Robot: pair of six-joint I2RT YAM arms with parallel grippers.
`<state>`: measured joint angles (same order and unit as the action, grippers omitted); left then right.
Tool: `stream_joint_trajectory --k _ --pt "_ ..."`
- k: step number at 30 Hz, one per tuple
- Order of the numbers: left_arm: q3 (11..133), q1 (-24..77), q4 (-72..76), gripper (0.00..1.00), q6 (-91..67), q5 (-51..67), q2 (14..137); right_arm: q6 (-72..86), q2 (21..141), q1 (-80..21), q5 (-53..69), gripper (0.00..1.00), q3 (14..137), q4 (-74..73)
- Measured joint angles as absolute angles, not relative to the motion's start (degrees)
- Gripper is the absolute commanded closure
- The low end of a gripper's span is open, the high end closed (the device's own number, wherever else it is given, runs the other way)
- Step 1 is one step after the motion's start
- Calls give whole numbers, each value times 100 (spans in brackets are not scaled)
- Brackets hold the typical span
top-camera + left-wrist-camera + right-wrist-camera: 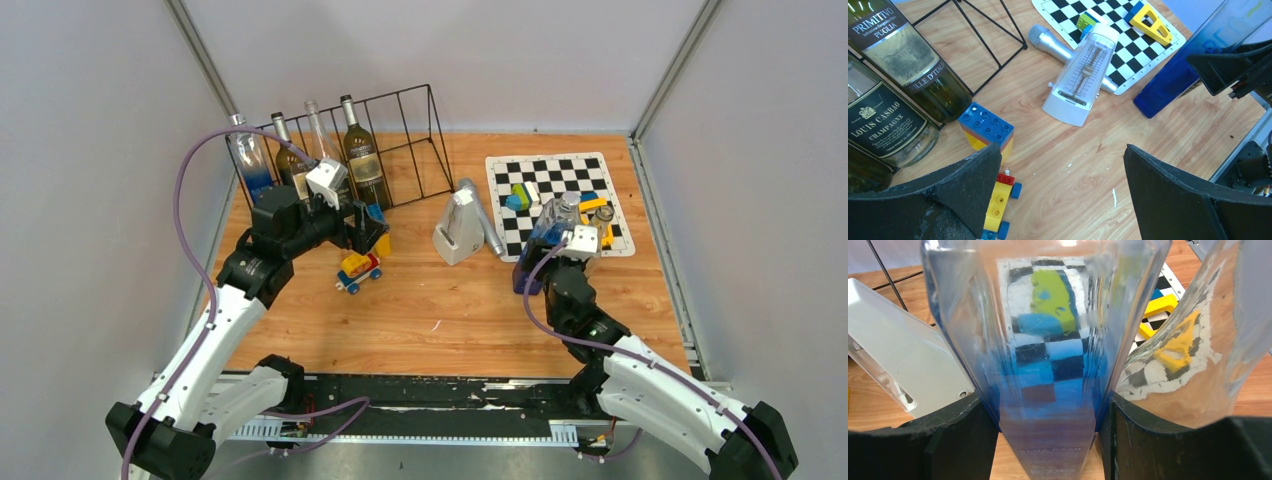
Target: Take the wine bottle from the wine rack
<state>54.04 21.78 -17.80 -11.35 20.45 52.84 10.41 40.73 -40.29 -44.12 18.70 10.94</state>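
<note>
A blue-tinted wine bottle [1048,340] is clamped between the fingers [923,440] of the right gripper [1048,435]. It is held well apart from the wine rack [407,140], just beside the near left edge of the chessboard mat [560,170]. Four other bottles [360,150] are seen standing in the rack's left slots. The left gripper [1063,195] is held empty, fingers spread fully apart, above toy blocks [988,127] on the wooden surface [1083,150] in front of the rack.

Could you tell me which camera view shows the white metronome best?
The left wrist view: the metronome appears whole, with its pendulum face visible. The top external view shows it small; the right wrist view catches only part of its casing.
</note>
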Motion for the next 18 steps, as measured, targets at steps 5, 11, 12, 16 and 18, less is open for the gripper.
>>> stream_joint_trajectory --k 5,11,12,16,18 --pt "5391 2178 -1796 0 -1122 2045 5242 1164 4073 -4029 -4394 35 1927 958" --pt "5315 2178 -1837 0 -1096 2040 5122 1278 4084 -4027 -4185 25 2016 860" --pt "5312 2178 -1850 0 -1096 2040 5118 1302 4084 -4029 -4123 23 2038 834" --pt "5312 2178 -1863 0 -1094 2036 5113 1365 4091 -4032 -3975 19 2106 685" --pt "5312 2178 -1865 0 -1090 2029 5111 1398 4091 -4029 -3955 17 2130 604"
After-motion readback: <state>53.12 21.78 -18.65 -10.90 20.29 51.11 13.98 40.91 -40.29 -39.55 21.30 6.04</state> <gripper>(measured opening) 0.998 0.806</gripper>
